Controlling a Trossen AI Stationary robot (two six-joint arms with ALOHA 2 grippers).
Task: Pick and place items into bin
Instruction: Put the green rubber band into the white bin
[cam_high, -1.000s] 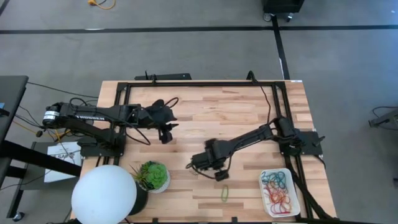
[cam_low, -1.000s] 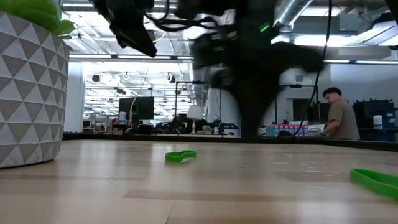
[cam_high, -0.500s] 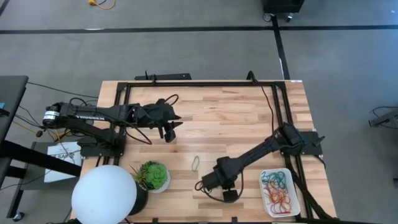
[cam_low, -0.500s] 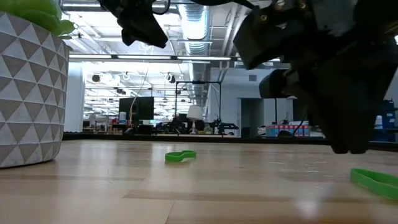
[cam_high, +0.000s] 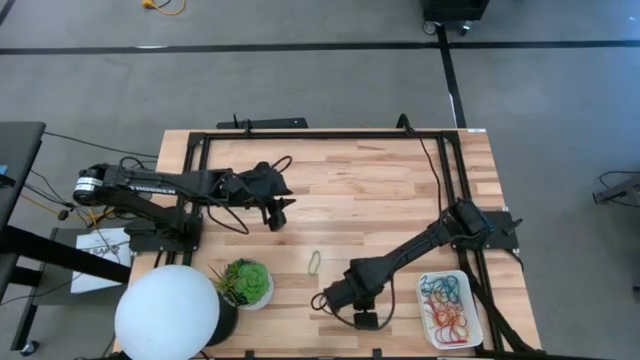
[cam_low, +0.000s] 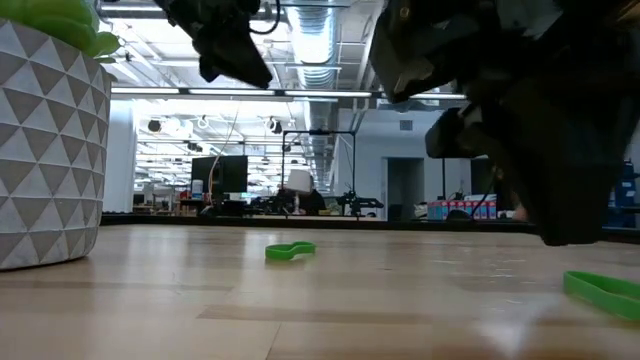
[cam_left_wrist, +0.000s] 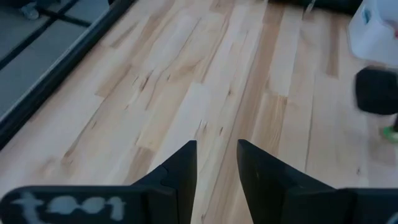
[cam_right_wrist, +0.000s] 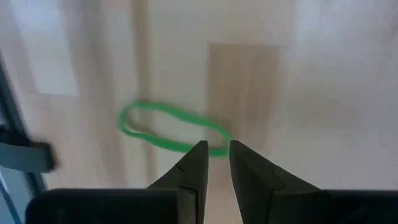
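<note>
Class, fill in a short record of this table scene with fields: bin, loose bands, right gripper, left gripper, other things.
bin: white tray at the table's front right, holding a tangle of coloured bands
loose bands: pale green band mid-table; green band under the right gripper
right gripper: fingers slightly apart, empty, above that green band
left gripper: open, empty, over bare wood
other things: potted plant; white ball lamp

The wooden table (cam_high: 380, 180) carries the bin (cam_high: 478, 335), a potted plant (cam_high: 246, 283) and green loops (cam_high: 314, 262).
</note>
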